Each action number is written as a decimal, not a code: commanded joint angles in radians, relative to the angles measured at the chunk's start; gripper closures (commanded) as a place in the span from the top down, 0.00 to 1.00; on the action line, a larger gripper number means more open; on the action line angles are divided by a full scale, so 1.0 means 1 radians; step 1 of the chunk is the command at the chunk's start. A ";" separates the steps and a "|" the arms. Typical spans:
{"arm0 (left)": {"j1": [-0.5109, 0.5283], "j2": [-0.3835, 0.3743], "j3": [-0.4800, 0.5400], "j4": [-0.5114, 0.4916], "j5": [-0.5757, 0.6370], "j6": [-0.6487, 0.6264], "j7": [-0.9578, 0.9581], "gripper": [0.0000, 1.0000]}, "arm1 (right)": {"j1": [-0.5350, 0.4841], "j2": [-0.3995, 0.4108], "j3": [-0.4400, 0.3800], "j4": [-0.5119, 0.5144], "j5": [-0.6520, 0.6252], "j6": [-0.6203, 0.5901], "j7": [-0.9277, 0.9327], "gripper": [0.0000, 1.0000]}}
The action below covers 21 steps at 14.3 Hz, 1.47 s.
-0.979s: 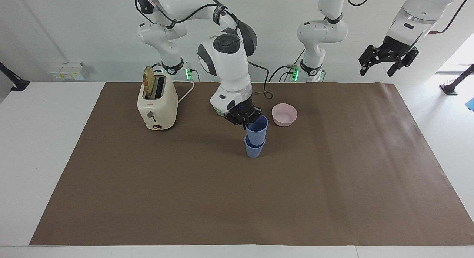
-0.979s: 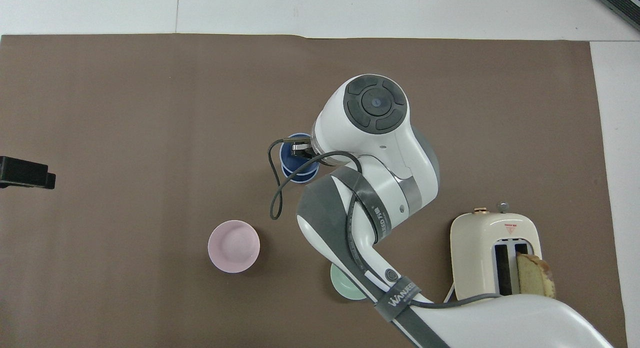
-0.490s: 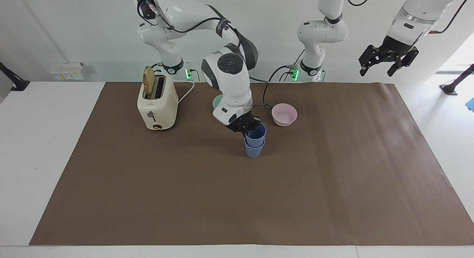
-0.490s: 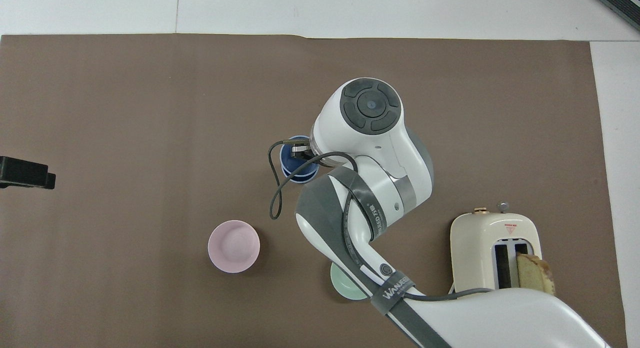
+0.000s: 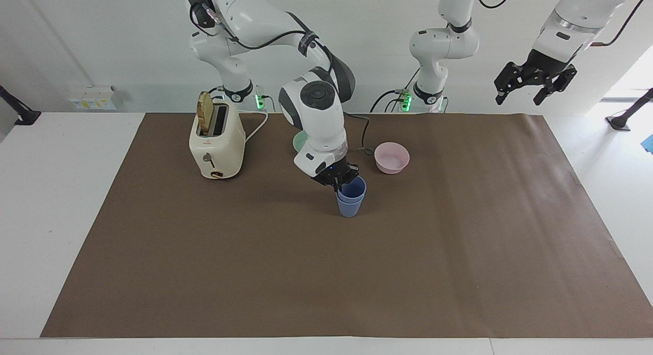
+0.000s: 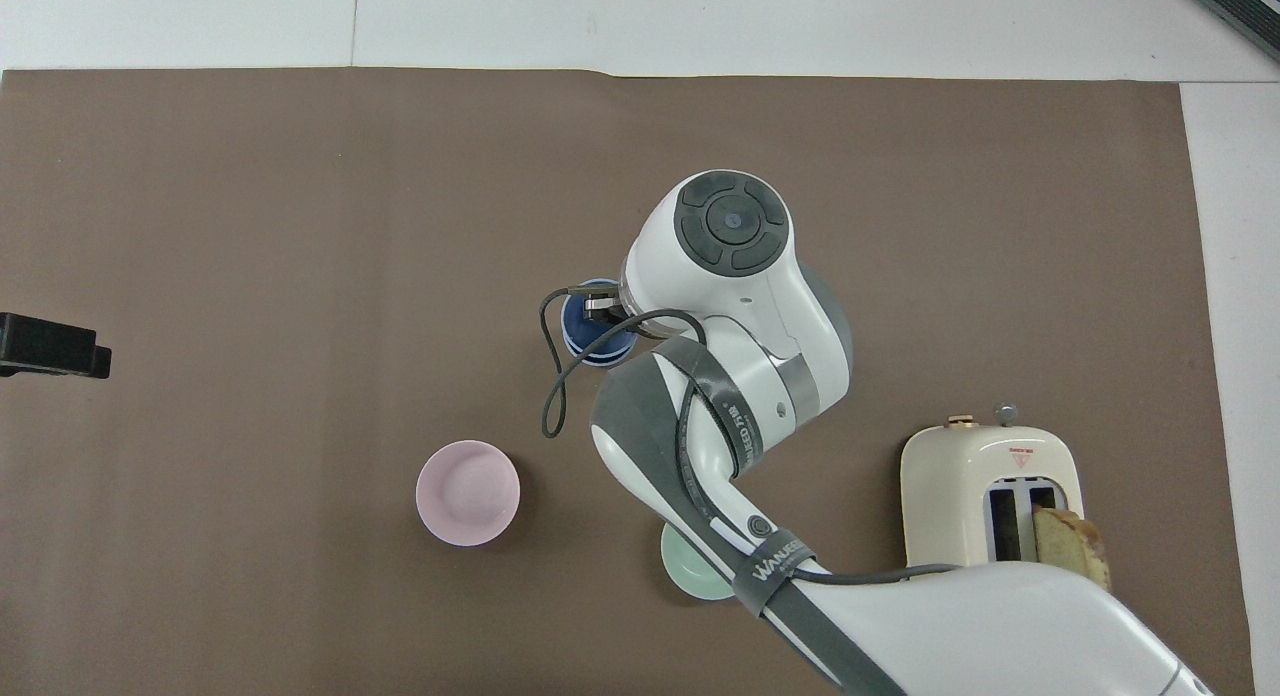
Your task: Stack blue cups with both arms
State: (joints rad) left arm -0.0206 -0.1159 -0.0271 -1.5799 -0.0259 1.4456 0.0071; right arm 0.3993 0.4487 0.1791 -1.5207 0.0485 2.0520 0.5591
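Note:
Two blue cups stand nested in the middle of the brown mat. The upper blue cup (image 5: 352, 187) sits deep in the lower blue cup (image 5: 350, 208), with only its rim band showing. They appear as two nested blue rims in the overhead view (image 6: 590, 338). My right gripper (image 5: 338, 180) is shut on the upper cup's rim, on the side nearer the toaster; it also shows in the overhead view (image 6: 598, 306). My left gripper (image 5: 534, 82) waits, open and empty, high over the left arm's end of the table; its tip shows in the overhead view (image 6: 52, 345).
A pink bowl (image 5: 392, 157) stands beside the cups, nearer the robots, toward the left arm's end. A green bowl (image 5: 299, 139) is partly hidden by the right arm. A cream toaster (image 5: 216, 143) with a bread slice stands toward the right arm's end.
My right gripper has lowered the upper blue cup into the lower one, from half out to nearly fully nested. The left arm has not moved.

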 commanded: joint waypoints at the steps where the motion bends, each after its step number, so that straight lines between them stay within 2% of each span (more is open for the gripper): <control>1: -0.001 -0.010 0.003 0.003 -0.008 -0.017 0.005 1.00 | -0.008 -0.008 0.007 -0.013 -0.001 0.020 -0.007 0.28; 3: -0.001 -0.010 0.003 0.003 -0.008 -0.017 0.005 1.00 | -0.008 -0.008 0.007 -0.004 -0.001 0.005 -0.007 0.30; 4: -0.001 -0.010 0.003 0.003 -0.008 -0.017 0.005 1.00 | -0.010 -0.010 0.007 -0.003 -0.003 0.004 -0.004 0.37; 5: -0.001 -0.010 0.003 0.003 -0.008 -0.017 0.005 1.00 | -0.008 -0.013 0.005 0.000 -0.003 0.002 -0.004 0.57; 6: -0.001 -0.010 0.003 0.003 -0.008 -0.017 0.005 1.00 | -0.016 -0.016 0.002 0.011 -0.006 -0.003 -0.007 0.92; 7: -0.001 -0.010 0.003 0.003 -0.008 -0.017 0.005 1.00 | -0.025 -0.025 0.002 0.013 -0.028 -0.004 -0.016 1.00; 10: -0.001 -0.010 0.003 0.003 -0.008 -0.017 0.005 1.00 | -0.094 -0.068 0.002 0.055 -0.061 -0.081 -0.054 1.00; 12: -0.001 -0.010 0.003 0.003 -0.008 -0.017 0.005 1.00 | -0.158 -0.094 0.003 0.086 -0.062 -0.143 -0.154 1.00; 21: -0.001 -0.010 0.003 0.003 -0.008 -0.017 0.005 1.00 | -0.387 -0.243 -0.006 0.088 -0.084 -0.266 -0.416 1.00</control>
State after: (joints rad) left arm -0.0206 -0.1159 -0.0271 -1.5799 -0.0259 1.4454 0.0071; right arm 0.0475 0.2386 0.1632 -1.4259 -0.0107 1.8027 0.1832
